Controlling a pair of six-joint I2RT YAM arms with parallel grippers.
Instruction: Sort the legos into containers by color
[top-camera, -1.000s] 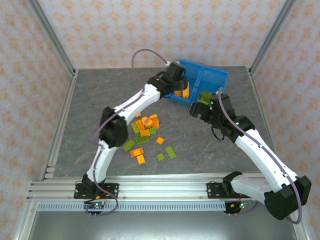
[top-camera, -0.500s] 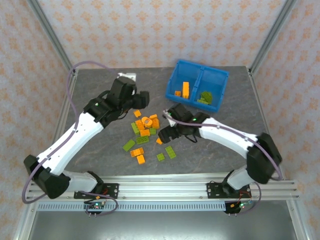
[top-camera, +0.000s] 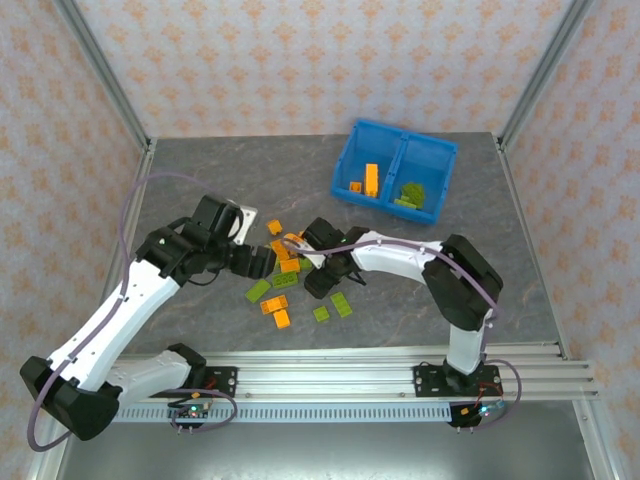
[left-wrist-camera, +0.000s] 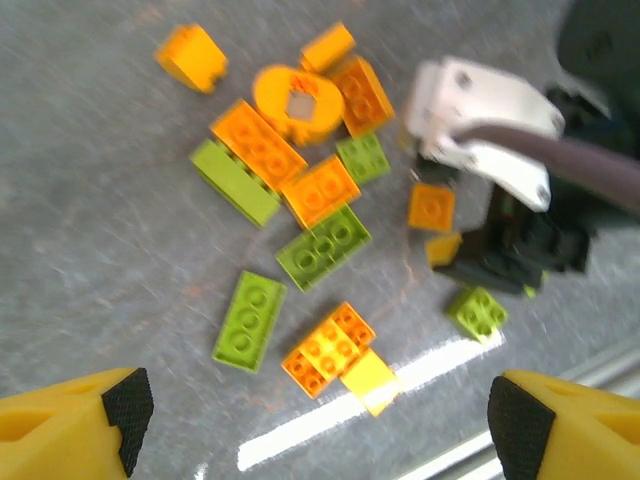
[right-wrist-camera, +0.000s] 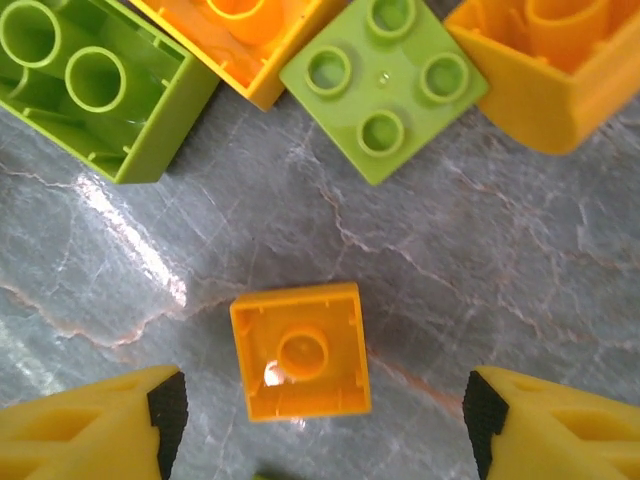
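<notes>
On grey table (right-wrist-camera: 520, 250), orange brick (right-wrist-camera: 300, 350) lies between spread right gripper (right-wrist-camera: 322, 418), seemingly untouched.

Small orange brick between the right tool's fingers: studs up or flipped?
Flipped. The orange brick shows its hollow underside with one central tube, no studs, lying on the table.

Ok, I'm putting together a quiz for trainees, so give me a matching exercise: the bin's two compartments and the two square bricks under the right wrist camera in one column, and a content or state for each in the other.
Column A
1. left compartment
2. right compartment
3. small orange square brick
4. green square brick

Column B
a. studs up
b. holds orange bricks
c. hollow side up
d. holds green bricks

Pairs: 1-b, 2-d, 3-c, 4-a
</notes>
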